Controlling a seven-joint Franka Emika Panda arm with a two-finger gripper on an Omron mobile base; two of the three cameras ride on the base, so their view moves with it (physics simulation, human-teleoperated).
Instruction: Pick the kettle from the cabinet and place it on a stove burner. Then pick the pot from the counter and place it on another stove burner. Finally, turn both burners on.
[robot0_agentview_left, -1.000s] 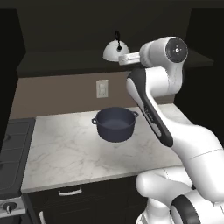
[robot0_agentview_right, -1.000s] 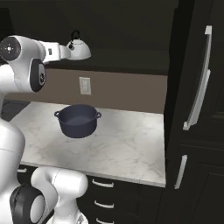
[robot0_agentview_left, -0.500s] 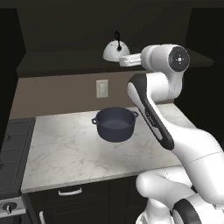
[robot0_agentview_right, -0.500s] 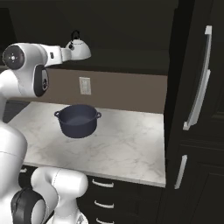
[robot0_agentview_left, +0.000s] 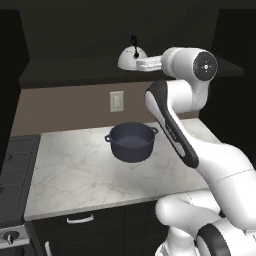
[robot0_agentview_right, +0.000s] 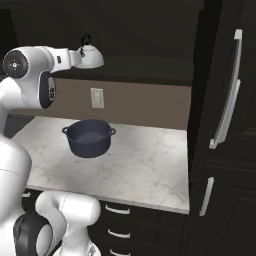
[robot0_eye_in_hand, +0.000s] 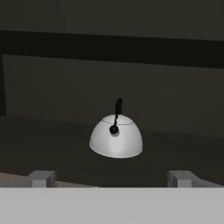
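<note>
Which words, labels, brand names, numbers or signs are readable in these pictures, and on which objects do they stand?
None: no readable text stands on the kettle, the pot, the counter, the wall plate or the cabinet doors.

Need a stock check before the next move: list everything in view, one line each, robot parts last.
kettle: one, white-silver with black handle and knob, on the open cabinet shelf.
cabinet: one, black, above the counter.
pot: one, dark blue-grey, no lid, on the counter below the kettle.
counter: one, white-grey marble, over dark drawers.
wall outlet: one, pale, on the brown wall behind the pot.
cooktop: one, black, left of the counter.
tall doors: dark with silver bar handles, right of the counter.
hand: one, open, facing the kettle, not touching it.
</note>
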